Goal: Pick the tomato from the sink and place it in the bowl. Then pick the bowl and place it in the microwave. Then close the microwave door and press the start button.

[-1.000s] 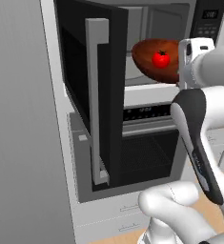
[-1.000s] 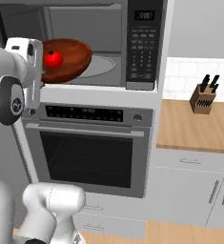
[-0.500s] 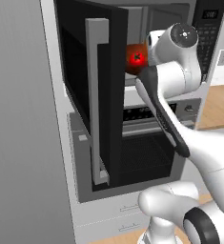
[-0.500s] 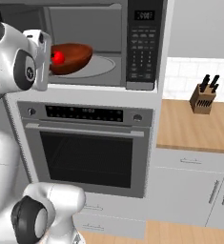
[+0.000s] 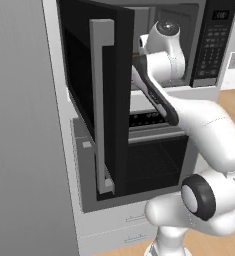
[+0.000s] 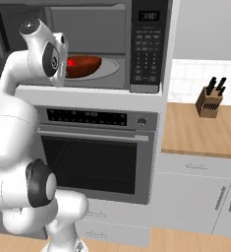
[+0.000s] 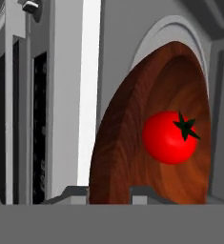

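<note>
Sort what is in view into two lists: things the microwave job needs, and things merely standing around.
Job:
- small round red tomato, inside the bowl
- glossy reddish-brown bowl, in the gripper
- silver-and-black microwave
- black microwave door with pale bar handle, standing open

Standing around:
- wall oven with dark glass door
- wooden knife block
- wooden counter

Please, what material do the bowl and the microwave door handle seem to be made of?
The bowl looks like polished wood: reddish-brown, with visible grain streaks and a soft gloss. The microwave door handle looks like matte pale grey metal or plastic; its plain, even surface leaves that open.
</note>
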You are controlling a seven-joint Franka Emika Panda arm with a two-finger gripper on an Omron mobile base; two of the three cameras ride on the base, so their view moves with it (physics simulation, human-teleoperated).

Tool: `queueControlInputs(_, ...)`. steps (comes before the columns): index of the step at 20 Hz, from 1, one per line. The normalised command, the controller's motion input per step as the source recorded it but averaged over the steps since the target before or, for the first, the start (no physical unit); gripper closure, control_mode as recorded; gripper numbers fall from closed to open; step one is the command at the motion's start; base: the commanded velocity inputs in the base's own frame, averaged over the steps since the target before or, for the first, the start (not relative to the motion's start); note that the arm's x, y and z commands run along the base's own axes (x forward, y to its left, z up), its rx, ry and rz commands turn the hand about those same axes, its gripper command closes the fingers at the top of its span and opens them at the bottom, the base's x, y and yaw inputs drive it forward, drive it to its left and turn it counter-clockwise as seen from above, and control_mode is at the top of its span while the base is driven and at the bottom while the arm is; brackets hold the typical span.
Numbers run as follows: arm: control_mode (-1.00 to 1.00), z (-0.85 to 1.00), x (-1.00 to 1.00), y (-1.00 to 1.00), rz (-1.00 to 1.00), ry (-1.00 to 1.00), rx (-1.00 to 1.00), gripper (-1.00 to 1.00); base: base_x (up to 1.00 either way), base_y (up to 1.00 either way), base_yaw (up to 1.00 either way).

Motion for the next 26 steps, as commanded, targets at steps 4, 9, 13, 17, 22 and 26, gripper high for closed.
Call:
queueControlInputs(4, -1.0, -0.32, 0.88, 0.0, 0.07, 0.0, -0.08, 1.0, 0.0, 0.0, 0.0)
queueControlInputs(9, -1.0, -0.16, 0.97, 0.01, 0.04, 0.0, -0.06, -1.0, 0.0, 0.0, 0.0)
queueControlInputs(13, -1.0, -0.01, 0.4, 0.0, 0.04, 0.0, -0.02, -1.0, 0.0, 0.0, 0.0)
queueControlInputs(17, -1.0, -0.01, -0.89, 0.0, 0.1, 0.0, 0.0, -1.0, 0.0, 0.0, 0.0)
queueControlInputs(22, -1.0, -0.12, -1.0, 0.0, 0.13, 0.0, 0.0, -1.0, 0.0, 0.0, 0.0)
queueControlInputs(26, -1.0, 0.03, -1.0, 0.0, 0.06, -0.08, 0.0, -1.0, 0.0, 0.0, 0.0)
